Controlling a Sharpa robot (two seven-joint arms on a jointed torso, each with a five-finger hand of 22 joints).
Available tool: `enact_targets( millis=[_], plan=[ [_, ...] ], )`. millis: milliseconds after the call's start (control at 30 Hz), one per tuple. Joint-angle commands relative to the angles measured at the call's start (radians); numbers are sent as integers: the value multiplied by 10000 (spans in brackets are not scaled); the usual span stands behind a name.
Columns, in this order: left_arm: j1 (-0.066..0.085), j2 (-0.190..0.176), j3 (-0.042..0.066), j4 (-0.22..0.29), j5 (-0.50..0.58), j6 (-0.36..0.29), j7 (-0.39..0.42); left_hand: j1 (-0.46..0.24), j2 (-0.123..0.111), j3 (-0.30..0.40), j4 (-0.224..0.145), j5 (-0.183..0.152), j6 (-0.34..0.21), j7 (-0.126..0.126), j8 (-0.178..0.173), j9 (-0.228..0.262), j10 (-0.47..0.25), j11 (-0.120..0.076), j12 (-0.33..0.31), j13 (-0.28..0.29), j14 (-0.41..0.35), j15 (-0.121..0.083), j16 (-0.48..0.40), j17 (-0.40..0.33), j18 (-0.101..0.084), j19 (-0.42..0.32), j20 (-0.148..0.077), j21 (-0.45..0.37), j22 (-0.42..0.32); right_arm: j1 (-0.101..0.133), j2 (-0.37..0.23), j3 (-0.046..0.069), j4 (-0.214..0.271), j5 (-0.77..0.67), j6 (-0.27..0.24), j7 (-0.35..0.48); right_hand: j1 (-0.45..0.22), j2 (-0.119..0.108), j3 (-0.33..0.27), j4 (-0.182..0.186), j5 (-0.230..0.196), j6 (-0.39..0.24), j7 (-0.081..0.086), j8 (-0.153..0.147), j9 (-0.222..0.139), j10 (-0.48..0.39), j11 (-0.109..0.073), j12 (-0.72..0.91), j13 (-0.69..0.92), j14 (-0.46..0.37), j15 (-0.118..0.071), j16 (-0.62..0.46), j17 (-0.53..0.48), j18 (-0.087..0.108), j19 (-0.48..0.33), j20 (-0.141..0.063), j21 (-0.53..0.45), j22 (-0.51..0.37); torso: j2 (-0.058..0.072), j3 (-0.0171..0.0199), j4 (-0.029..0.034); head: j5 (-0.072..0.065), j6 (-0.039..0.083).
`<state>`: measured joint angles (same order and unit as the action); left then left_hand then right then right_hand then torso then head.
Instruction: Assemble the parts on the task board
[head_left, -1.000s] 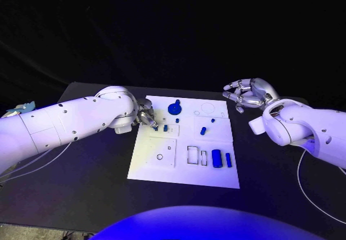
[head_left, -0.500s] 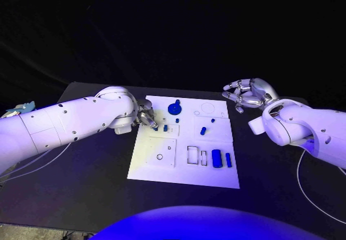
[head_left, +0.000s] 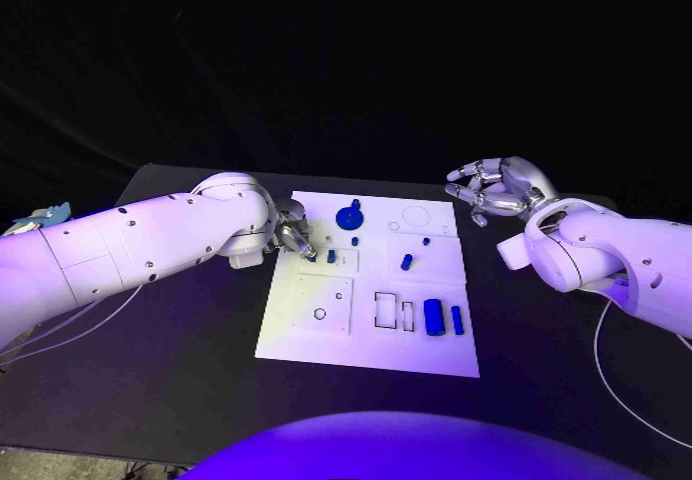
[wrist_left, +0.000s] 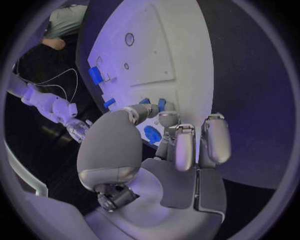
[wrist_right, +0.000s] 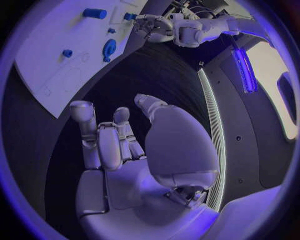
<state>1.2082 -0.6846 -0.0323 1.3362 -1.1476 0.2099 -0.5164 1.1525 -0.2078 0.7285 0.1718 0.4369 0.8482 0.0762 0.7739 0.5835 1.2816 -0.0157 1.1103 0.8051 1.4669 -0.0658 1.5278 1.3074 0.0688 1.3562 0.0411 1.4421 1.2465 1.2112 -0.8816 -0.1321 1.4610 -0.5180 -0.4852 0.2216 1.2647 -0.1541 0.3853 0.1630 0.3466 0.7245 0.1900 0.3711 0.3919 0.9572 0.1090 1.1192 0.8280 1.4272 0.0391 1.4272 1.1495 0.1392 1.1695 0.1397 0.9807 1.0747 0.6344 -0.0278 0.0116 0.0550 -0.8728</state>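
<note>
Left hand (head_left: 293, 236) fingertips cover the small blue parts (head_left: 330, 256) at the task board (head_left: 368, 345) left edge; contact can't be judged. Wrist view: thumb (wrist_left: 110, 149) hides part of the round blue part (wrist_left: 152, 134). Board outlines too small to read.

Left hand (wrist_left: 164, 150) fingers (wrist_left: 145, 111) over task board (wrist_left: 169, 55)

text: none readable
task board (head_left: 369, 340): white, outlines and slots only, no letters or numbers legible
parts (head_left: 433, 317): plain blue, no markings
arms: white, small dark dots only, no brand or label legible
table (head_left: 173, 330): black, no signs
</note>
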Motion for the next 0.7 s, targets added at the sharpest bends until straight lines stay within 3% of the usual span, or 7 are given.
enact_targets(
  millis=[33,700],
  plan=[
    [-7,63,-8,-46,13,196,-88,10,90,1611,-1621,40,164,-142,58,-16,65,-13,-43,-8,793,-76,46,1614,33,31,-12,57,16,-9,4,1,6,-89,95,83,-43,19,-3,47,28,-84,36,9,-9,-52,0,41,-8,-20,-45,-38,-13,26,-52,-6,-66,-5,8,-4,-7,-9,2],
    [-6,288,-15,-254,21,553,-302,-167,181,1645,-1558,37,202,-151,87,-34,116,-16,-87,-81,805,-79,67,1665,22,55,-16,75,65,-9,2,1,12,-107,95,83,-43,19,-3,47,28,-84,36,9,-9,-52,0,41,-8,-20,-45,-38,-13,26,-52,-6,-66,-5,7,5,-11,-31,2]
  ],
)
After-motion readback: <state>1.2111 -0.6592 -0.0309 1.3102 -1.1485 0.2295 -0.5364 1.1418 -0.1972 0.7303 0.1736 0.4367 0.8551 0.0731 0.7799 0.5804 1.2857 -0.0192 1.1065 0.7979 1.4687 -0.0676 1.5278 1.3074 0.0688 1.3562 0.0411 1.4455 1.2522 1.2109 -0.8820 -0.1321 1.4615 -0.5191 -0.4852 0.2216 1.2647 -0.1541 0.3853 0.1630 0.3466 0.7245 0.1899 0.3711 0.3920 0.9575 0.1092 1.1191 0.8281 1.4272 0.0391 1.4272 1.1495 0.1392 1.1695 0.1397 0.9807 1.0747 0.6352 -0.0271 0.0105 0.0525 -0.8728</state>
